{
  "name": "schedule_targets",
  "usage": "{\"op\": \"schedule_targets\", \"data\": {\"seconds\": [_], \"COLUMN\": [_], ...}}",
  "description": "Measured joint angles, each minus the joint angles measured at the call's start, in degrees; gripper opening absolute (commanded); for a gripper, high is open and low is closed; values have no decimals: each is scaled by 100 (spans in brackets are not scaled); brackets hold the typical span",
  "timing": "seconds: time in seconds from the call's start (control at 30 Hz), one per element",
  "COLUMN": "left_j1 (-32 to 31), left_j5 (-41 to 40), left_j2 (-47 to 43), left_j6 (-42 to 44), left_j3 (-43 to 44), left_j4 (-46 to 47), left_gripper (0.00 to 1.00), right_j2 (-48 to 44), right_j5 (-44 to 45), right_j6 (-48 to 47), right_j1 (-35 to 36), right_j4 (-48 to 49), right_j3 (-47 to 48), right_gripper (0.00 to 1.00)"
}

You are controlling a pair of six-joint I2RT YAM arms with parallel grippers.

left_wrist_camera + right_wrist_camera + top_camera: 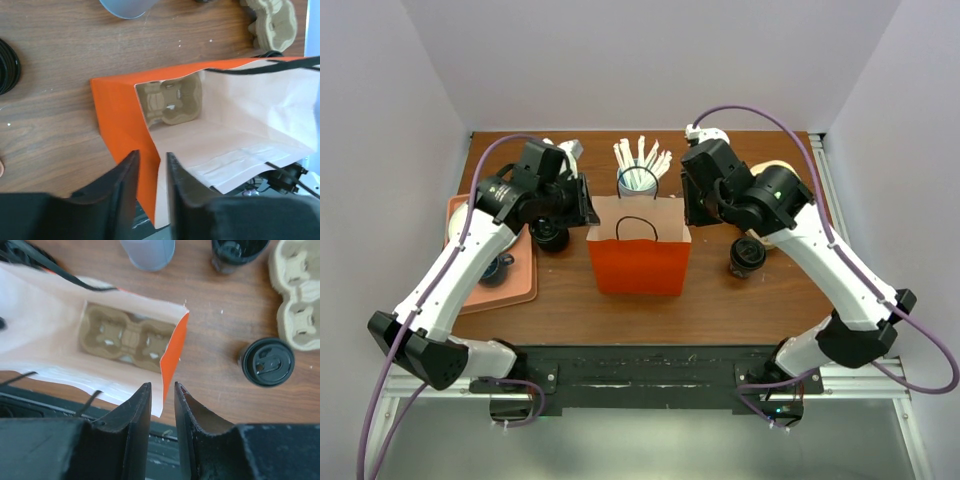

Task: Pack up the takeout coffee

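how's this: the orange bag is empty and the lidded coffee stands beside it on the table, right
Wrong: the right wrist view shows a cardboard cup carrier in the orange bag. The lidded coffee does stand beside it on the table.

No text, label, brand, number or sign could be read in any view. The orange paper bag (638,262) was plain inside and out, the pulp cup carrier (125,337) inside it bore no print, and any moulded marks on the takeout coffee (268,361) lid were too small to make out.
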Motion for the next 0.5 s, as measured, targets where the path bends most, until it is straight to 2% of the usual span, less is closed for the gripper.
{"op": "schedule_targets", "data": {"seconds": [0.03,0.07,0.13,0.3,0.47,0.5], "left_j1": [-2,-11,-37,-79,-81,-81], "left_j5": [-20,-33,-52,-79,-120,-118], "left_j2": [0,4,4,15,4,-2], "left_j6": [-7,15,48,168,192,192], "left_j3": [-17,-33,-52,-44,-33,-33], "left_j4": [-9,-26,-20,-2,-44,-44], "left_gripper": [16,8,0,0,0,2], "right_j2": [-11,-37,-144,-581,-1001,-1093], "right_j5": [52,96,205,385,428,435], "right_j6": [-2,-4,-22,-129,-352,-396], "right_j1": [0,0,0,0,0,0], "right_j4": [2,15,44,197,452,525], "right_j3": [85,133,149,42,2,-57], "right_gripper": [29,29,29,38,40,41]}}
